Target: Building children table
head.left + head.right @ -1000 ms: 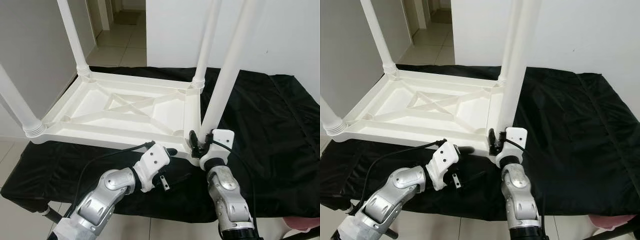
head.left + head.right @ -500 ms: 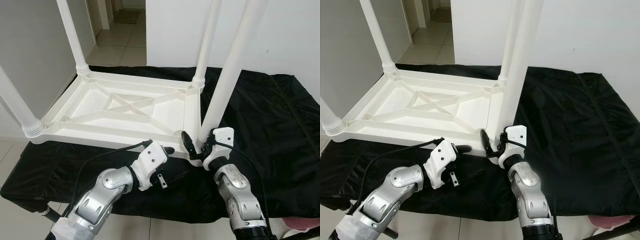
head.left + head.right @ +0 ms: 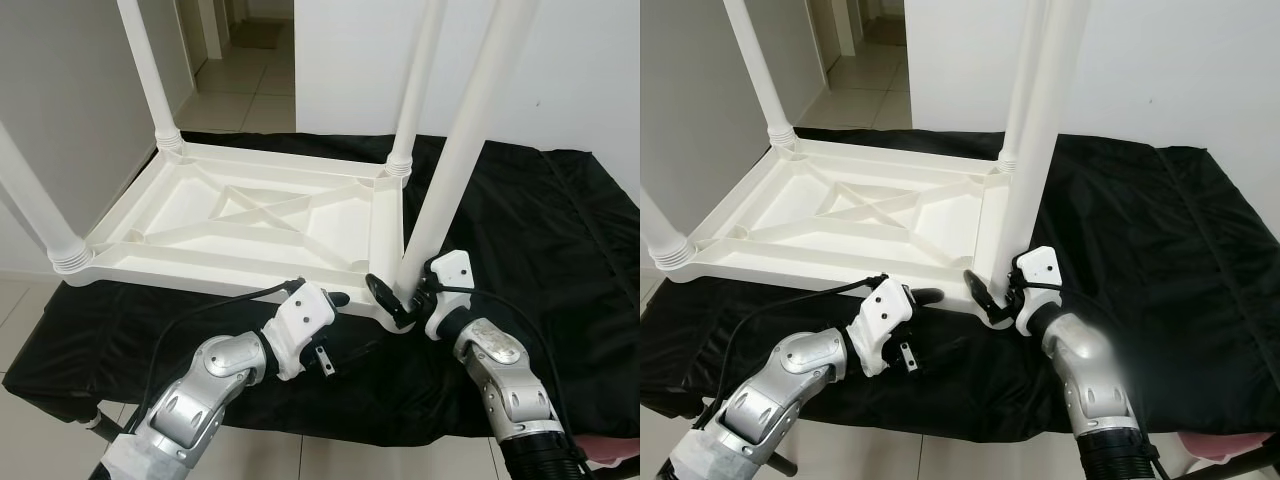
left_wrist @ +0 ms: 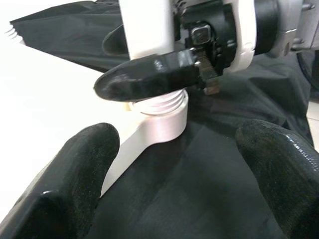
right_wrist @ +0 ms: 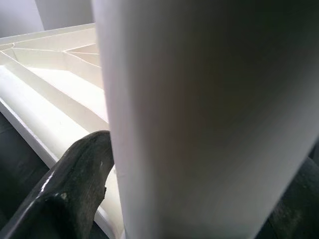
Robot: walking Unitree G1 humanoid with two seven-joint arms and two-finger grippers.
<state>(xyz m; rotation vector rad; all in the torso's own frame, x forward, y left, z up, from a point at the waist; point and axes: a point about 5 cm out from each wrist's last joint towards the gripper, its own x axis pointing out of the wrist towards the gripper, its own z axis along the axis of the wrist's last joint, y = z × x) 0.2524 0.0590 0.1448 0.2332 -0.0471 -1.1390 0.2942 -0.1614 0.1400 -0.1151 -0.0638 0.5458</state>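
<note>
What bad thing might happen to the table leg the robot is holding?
The right pincer grips the near leg low down at its corner socket, and the leg leans. It might jam crooked or pop out and tip over. The upside-down tabletop sits on a loose black cloth, so it may slide; the left pincer hangs open nearby, not holding it.

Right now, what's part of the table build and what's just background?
In the job:
- upturned white table top
- near-right leg, right gripper around its base
- three other legs, already seated
- left gripper, open by that corner

Just there:
- black cloth underneath
- tiled hallway behind
</note>
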